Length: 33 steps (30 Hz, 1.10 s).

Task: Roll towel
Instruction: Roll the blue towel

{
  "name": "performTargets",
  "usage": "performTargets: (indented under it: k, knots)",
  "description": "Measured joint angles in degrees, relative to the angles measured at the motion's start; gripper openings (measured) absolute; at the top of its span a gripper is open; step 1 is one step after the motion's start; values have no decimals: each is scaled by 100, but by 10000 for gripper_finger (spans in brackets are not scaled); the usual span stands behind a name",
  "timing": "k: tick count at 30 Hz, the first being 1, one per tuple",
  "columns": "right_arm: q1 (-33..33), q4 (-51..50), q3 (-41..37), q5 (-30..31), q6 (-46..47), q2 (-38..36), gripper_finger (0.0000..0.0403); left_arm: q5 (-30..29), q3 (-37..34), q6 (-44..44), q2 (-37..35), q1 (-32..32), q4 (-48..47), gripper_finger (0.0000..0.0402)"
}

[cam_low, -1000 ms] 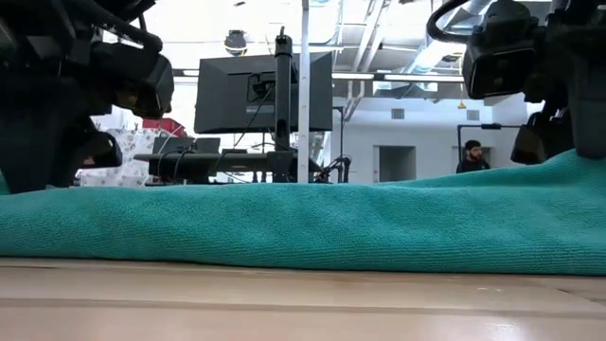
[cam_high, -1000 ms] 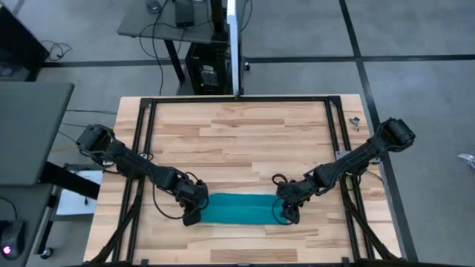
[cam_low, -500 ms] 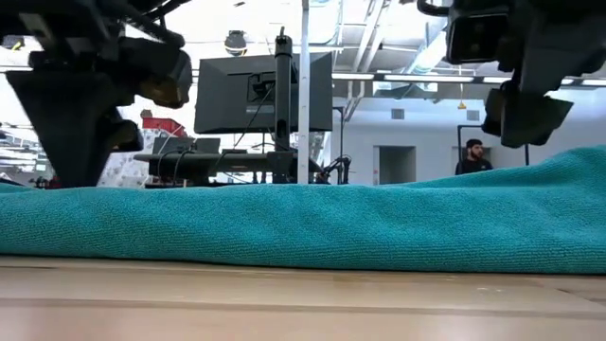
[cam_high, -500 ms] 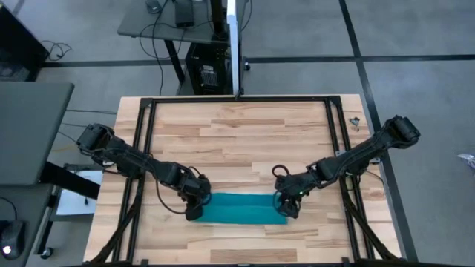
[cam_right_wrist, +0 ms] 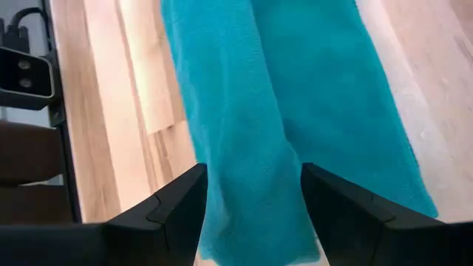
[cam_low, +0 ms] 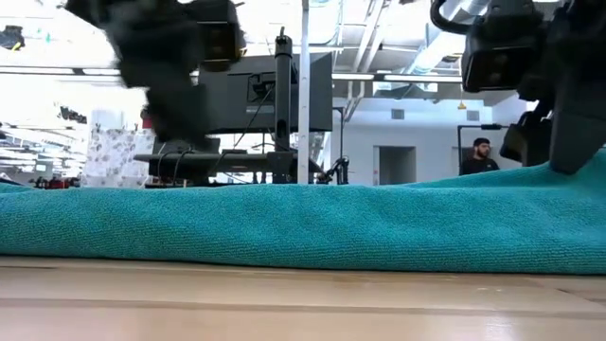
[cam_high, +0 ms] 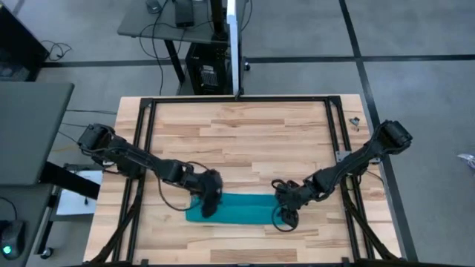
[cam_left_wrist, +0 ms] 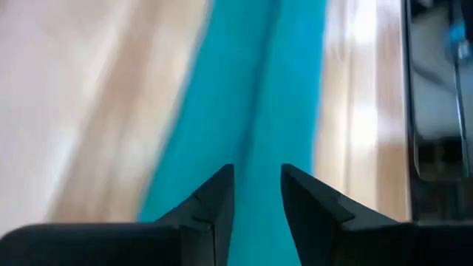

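Observation:
The teal towel (cam_high: 241, 210) lies as a long folded strip flat on the wooden table, near its front edge, and fills the low view (cam_low: 303, 223). My left gripper (cam_high: 209, 203) hovers over the strip's left part, clear above it in the low view (cam_low: 180, 66). Its fingers are open by a narrow gap (cam_left_wrist: 257, 181). My right gripper (cam_high: 288, 208) is at the strip's right end. It is half open, with its fingers above the towel (cam_right_wrist: 251, 111). My right gripper comes at the towel's right end (cam_right_wrist: 251, 222) from above, its open fingers above the strip. One finger (cam_low: 576, 142) reaches down to the towel's top edge in the low view. I cannot tell whether it touches the cloth.
A black metal frame (cam_high: 237, 100) runs around the table top. Bare wood (cam_high: 237, 141) lies behind the towel. A narrow band of table (cam_high: 237, 241) lies in front of it. A desk with a monitor (cam_low: 265, 90) and a person (cam_low: 481, 156) show in the room beyond.
My left gripper has left the towel's left end, risen and gone toward the table's right along the strip. The left end now lies uncovered. My right gripper rose a little at the right end and has come down again.

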Motion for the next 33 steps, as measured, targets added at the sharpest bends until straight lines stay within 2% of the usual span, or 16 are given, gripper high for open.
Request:
performTargets:
  k: [5, 7, 14, 19, 29, 33]
  knots:
    - [-2, 107, 1, 2, 46, 0, 210, 243, 13, -295, 792, 312, 1642, 95]
    - [-15, 81, 2, 2, 130, 0, 210, 314, 151, -385, 1159, 356, 1958, 95]
    - [-8, 96, 2, 2, 380, 0, 210, 500, 1176, -409, 2373, 384, 1994, 95]
    - [94, 45, 2, 2, 381, 0, 210, 427, 1802, -412, 2892, 456, 1853, 95]
    - [263, -245, -2, 2, 363, 1, 210, 397, 2009, -403, 3233, 614, 1808, 95]
    - [254, -124, -3, 21, 236, 286, 210, 392, 2004, -193, 3238, 616, 1883, 95]
